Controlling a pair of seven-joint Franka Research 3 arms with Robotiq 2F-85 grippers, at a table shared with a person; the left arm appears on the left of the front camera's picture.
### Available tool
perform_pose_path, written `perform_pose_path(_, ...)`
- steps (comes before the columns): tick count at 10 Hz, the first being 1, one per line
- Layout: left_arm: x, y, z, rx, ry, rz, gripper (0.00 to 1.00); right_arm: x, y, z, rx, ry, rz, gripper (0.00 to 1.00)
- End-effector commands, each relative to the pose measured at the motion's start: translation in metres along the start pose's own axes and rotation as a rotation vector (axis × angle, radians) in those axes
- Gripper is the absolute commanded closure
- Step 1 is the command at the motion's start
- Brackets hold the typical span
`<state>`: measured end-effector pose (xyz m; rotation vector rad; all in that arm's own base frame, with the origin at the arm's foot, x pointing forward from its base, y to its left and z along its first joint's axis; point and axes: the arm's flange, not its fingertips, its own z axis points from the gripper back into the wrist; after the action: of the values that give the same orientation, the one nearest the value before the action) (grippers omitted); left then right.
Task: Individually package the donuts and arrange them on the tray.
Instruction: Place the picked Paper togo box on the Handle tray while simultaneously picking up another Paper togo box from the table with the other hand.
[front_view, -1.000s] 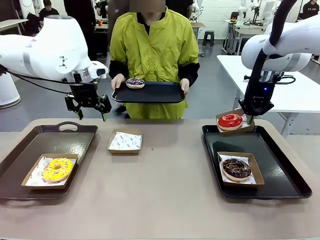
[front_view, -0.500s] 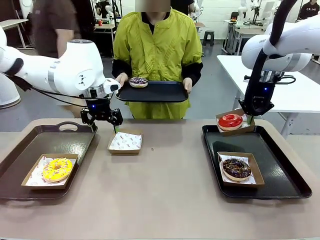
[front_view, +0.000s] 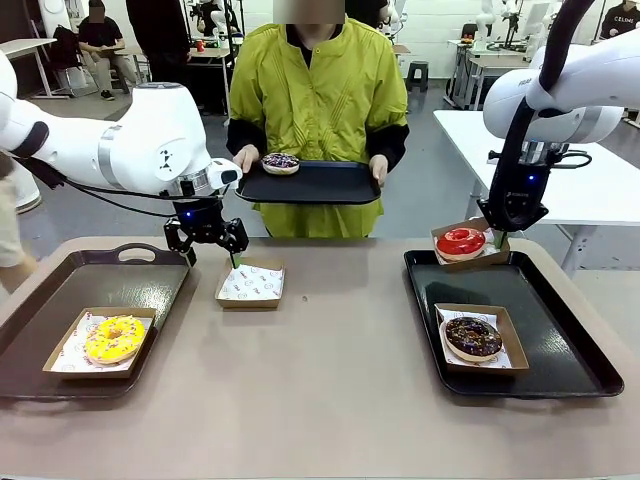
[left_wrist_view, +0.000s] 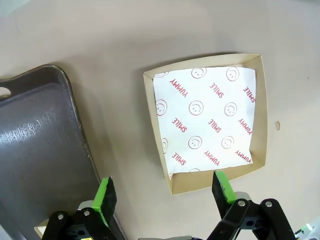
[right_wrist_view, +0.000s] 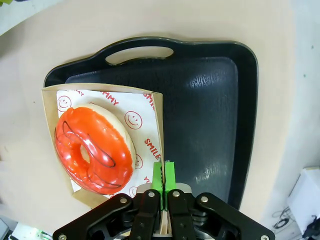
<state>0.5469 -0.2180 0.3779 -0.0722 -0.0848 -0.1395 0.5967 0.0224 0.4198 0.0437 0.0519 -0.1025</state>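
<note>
– Cardboard boxes first, seen from the front: how many?
– Four, each lined with printed paper. One in the brown tray (front_view: 90, 280) on the left holds the yellow donut (front_view: 114, 338). An empty box (front_view: 250, 283) lies on the table just beside that tray. Two are at the black tray (front_view: 560, 345) on the right, the near one with the chocolate donut (front_view: 473, 336), the far one with the red donut (front_view: 460, 241).
– And donuts?
– Four. The sprinkled donut (front_view: 280, 162) sits unboxed on a third tray (front_view: 330, 185), which a person across the table holds in both hands.
– The grippers?
– The left gripper (front_view: 206, 248) hangs wide open and empty above the empty box's far left corner. The right gripper (front_view: 500, 238) is pinched on the red donut's box (front_view: 478, 262) at the black tray's far end. That box sits tilted, and I can't tell whether it is clear of the rim.
– The left wrist view?
– Two green fingers (left_wrist_view: 106, 195) spread wide with nothing between them. One is over the empty box's (left_wrist_view: 207, 120) edge, the other by the brown tray's (left_wrist_view: 35, 150) rim.
– The right wrist view?
– The right gripper's (right_wrist_view: 163, 175) fingers are closed flat together on the edge of the red donut's box (right_wrist_view: 156, 120). The red donut (right_wrist_view: 93, 147) fills that box. The box hangs partly past the black tray's (right_wrist_view: 210, 100) edge, over the table.
</note>
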Motion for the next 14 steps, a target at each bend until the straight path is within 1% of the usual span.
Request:
perform_pose_path(1, 0.0, -0.001, 0.0, 0.026, -0.007, 0.011, 0.0, 0.001, -0.001, 0.001, 0.013, -0.003, 0.007, 0.98)
perform_pose_path(3, 0.0, -0.001, 0.0, 0.026, -0.007, 0.011, 0.0, 0.001, -0.001, 0.001, 0.013, -0.003, 0.007, 0.98)
perform_pose_path(4, 0.0, 0.0, 0.0, 0.002, 0.0, -0.001, 0.0, 0.0, 0.0, 0.0, 0.0, 0.0, 0.0, 0.98)
perform_pose_path(6, 0.0, 0.003, -0.011, 0.005, 0.023, -0.004, 0.0, 0.0, 0.01, -0.015, -0.005, -0.009, 0.004, 0.98)
perform_pose_path(9, 0.015, -0.003, -0.027, 0.023, 0.051, -0.009, 0.0, 0.002, 0.014, -0.033, -0.023, 0.001, 0.04, 0.98)
perform_pose_path(14, 0.039, -0.012, -0.042, 0.041, 0.084, 0.015, 0.0, 0.01, 0.009, -0.05, -0.022, 0.031, 0.079, 0.98)
